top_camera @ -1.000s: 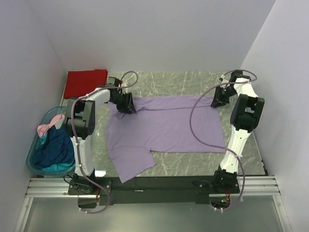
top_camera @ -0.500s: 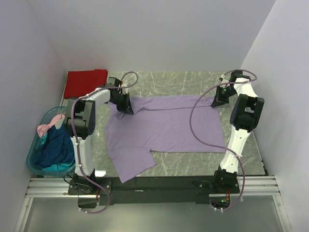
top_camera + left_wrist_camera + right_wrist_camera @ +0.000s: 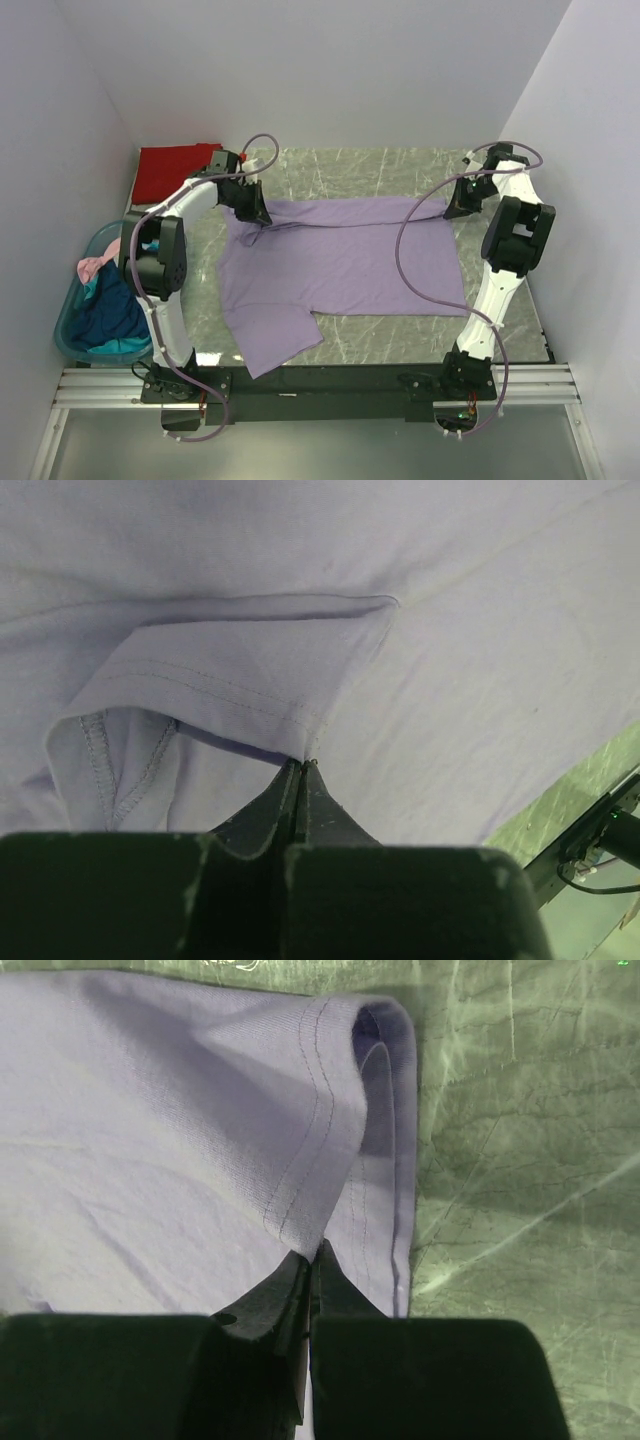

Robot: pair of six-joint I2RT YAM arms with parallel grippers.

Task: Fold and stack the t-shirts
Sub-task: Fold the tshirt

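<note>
I hold the purple shirt [image 3: 340, 270], flat mid-table [image 3: 340, 170], by the corners of the flap folded over from its far side, left gripper [image 3: 300, 770] and right gripper [image 3: 308, 1260] pinched on cloth; first fold, I judge: next straighten the flap here and let go.

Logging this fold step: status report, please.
Left gripper, right gripper: jaws shut on loose edge of purple t-shirt's folded-over flap. Shirt mostly flat on table. Nothing in the way.

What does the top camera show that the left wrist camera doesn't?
Only the top view: the whole light purple t-shirt spread out, the red t-shirt, the teal tub and the right gripper. Only the left wrist view: the stitched hem up close, pinched in the shut left gripper. Both: purple cloth, that gripper and the marbled table.
</note>
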